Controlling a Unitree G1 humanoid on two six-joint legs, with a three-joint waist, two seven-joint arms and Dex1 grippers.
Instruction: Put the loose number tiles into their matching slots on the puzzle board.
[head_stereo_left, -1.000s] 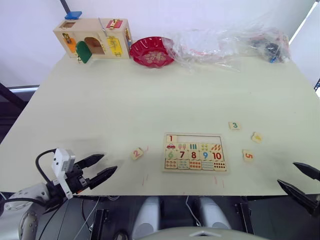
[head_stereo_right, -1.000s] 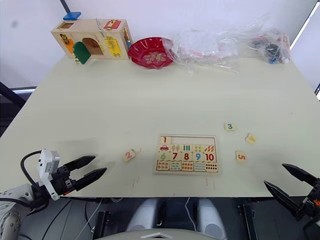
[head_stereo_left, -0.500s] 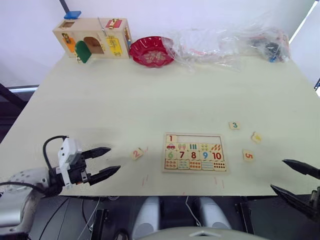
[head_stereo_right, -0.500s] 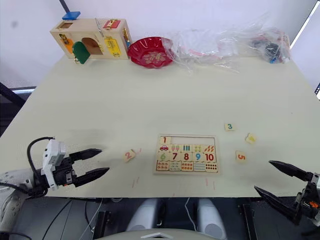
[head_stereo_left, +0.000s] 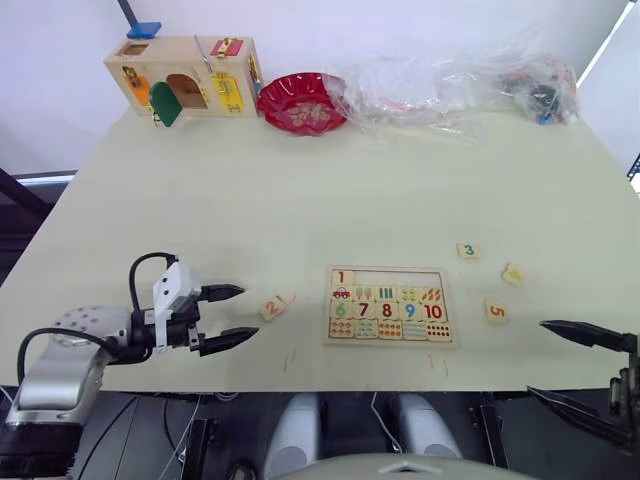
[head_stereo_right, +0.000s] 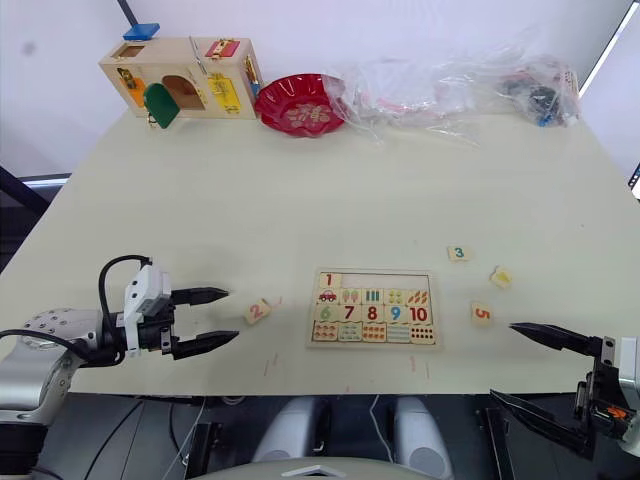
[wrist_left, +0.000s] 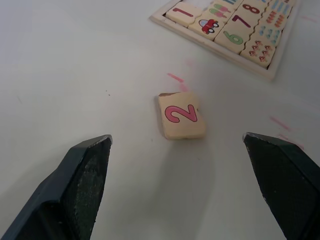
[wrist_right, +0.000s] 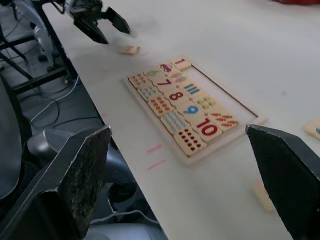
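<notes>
The puzzle board (head_stereo_left: 390, 343) lies near the table's front edge. Its tile 1 (head_stereo_left: 342, 278) sits at the left end of the top row, and the rest of that row is bare. Tile 2 (head_stereo_left: 272, 309) lies loose left of the board. My left gripper (head_stereo_left: 248, 312) is open just left of it, and the tile (wrist_left: 181, 115) sits ahead between the two fingers (wrist_left: 85, 170). Tiles 3 (head_stereo_left: 468, 251), 4 (head_stereo_left: 513, 273) and 5 (head_stereo_left: 495, 311) lie right of the board. My right gripper (head_stereo_left: 536, 358) is open at the front edge, near tile 5.
At the table's back left stands a wooden latch box (head_stereo_left: 185, 78), beside it a red bowl (head_stereo_left: 303, 102), and clear plastic bags (head_stereo_left: 460, 85) spread along the back right. The table's front edge runs just under both grippers.
My left gripper has moved forward and right over the table, close up to tile 2. My right gripper has shifted left toward the board's side. The tiles have not moved.
</notes>
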